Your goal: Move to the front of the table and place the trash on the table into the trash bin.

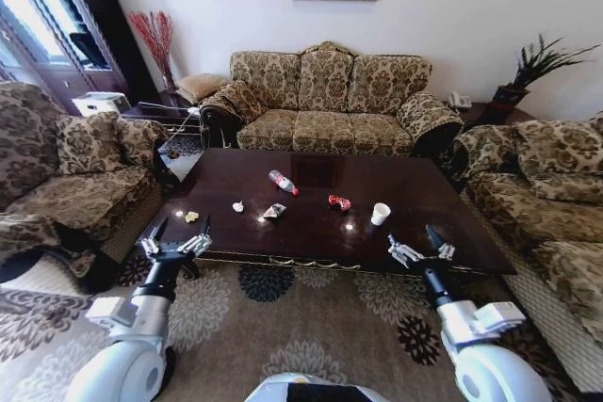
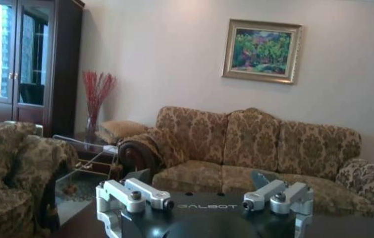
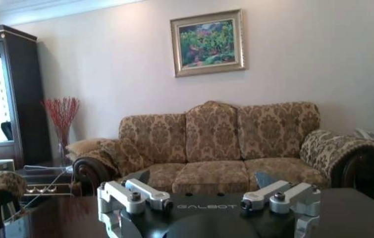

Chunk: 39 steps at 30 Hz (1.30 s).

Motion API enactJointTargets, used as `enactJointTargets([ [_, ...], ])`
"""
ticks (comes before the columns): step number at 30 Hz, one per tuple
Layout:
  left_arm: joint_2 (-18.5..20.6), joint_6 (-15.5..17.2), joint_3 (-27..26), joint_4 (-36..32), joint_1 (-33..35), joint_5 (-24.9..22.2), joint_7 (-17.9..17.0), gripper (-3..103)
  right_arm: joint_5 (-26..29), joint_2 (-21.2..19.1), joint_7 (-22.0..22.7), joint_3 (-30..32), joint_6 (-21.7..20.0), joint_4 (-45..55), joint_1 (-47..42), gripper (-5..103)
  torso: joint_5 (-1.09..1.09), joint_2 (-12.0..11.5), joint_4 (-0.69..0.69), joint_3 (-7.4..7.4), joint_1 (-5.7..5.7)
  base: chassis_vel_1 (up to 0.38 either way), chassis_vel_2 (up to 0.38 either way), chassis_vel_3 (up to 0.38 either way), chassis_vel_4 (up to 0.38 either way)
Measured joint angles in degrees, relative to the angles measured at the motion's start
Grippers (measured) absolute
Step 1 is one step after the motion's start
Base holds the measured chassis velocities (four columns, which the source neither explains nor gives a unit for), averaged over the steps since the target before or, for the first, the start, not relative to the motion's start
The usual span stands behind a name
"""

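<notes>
The table, dark and glossy, stands just ahead of me. On it lies the trash: a clear bottle with a red label, a red wrapper, a white paper cup, a snack bag, a white scrap and a yellow scrap. My left gripper hangs open over the table's near left edge, empty. My right gripper is open and empty over the near right edge. Both wrist views show open fingers, left gripper and right gripper, above the table. The trash bin is out of view.
A patterned three-seat sofa stands behind the table, an armchair on the left, another sofa on the right. A glass side table sits at the far left corner. Patterned carpet lies under me.
</notes>
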Motion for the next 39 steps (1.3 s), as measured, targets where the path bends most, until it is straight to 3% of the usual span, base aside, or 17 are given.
enactJointTargets([
  [27, -3.04, 0.92, 2.70, 0.31, 0.45, -0.40, -0.05, 100, -0.37, 0.08, 0.09, -0.13, -1.38, -2.45, 3.09, 100, -0.01, 0.00, 0.00, 0.00, 0.00, 0.000, 0.000, 0.000, 0.000],
  [39, -2.48, 1.67, 3.08, 1.68, -0.13, -0.92, -0.15, 100, -2.31, 1.02, -1.07, -2.46, -1.24, -1.47, 2.13, 100, -0.01, 0.00, 0.00, 0.00, 0.00, 0.000, 0.000, 0.000, 0.000],
])
